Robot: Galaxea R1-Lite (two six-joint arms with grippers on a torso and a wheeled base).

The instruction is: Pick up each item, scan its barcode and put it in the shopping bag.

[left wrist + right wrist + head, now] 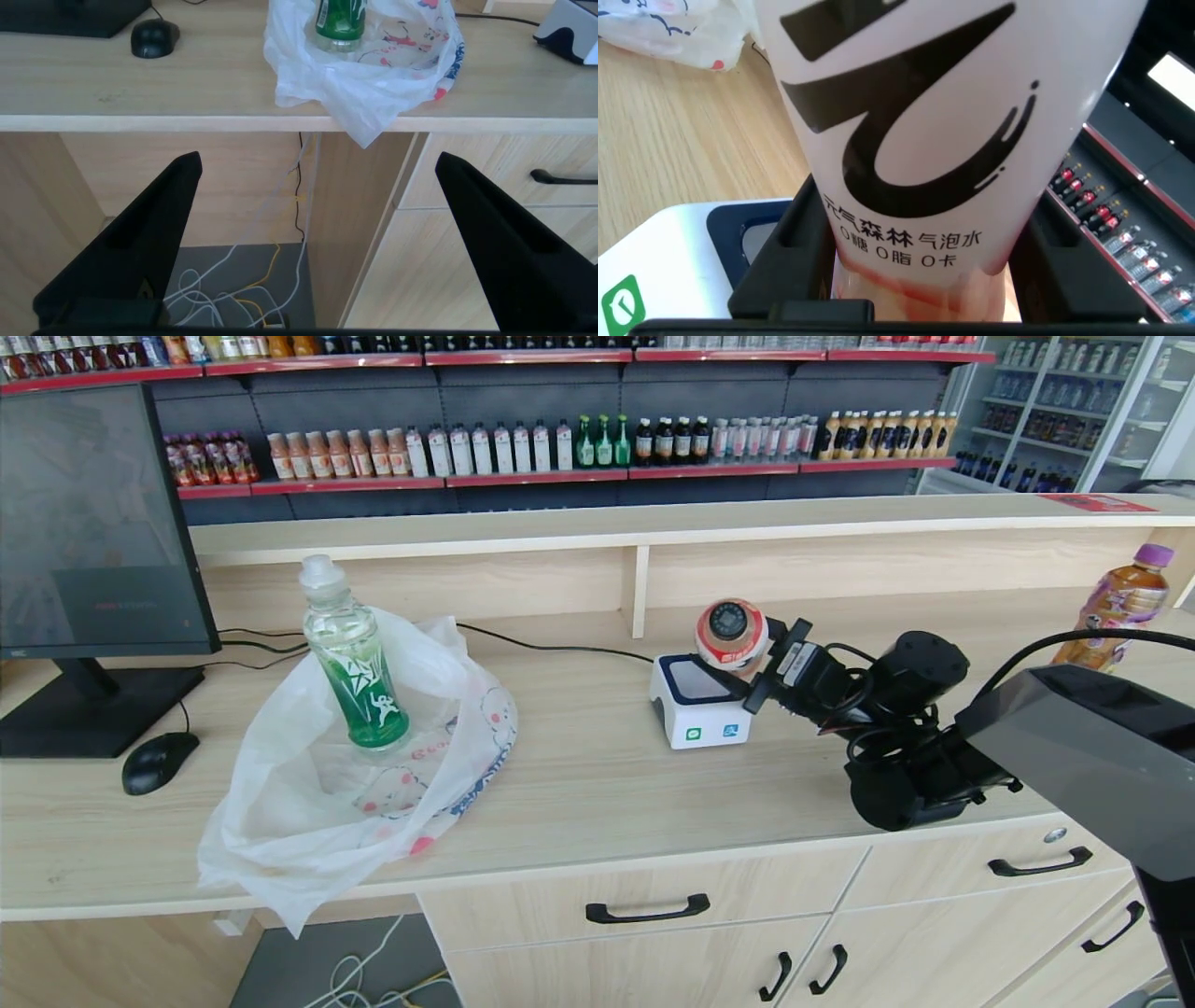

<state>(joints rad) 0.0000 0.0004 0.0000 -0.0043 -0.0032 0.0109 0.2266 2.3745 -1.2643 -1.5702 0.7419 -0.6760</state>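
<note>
My right gripper [758,665] is shut on a white bottle with a red band [732,633], held on its side just above the white barcode scanner [698,702]. In the right wrist view the white bottle [915,140] lies between the black fingers [789,257], with the scanner [654,271] below it. A green-labelled bottle [353,658] stands upright inside the white shopping bag [308,803] on the counter's left half. My left gripper [313,243] hangs open in front of the counter, looking across at the shopping bag [374,65] and green-labelled bottle [338,21]. An amber bottle with a purple cap [1120,607] stands at the far right.
A monitor [89,532] on its stand and a black mouse [157,761] occupy the counter's left end. A black cable [551,649] runs behind the bag to the scanner. Drawers with black handles [647,910] sit under the counter. Shelves of bottles [560,443] line the back wall.
</note>
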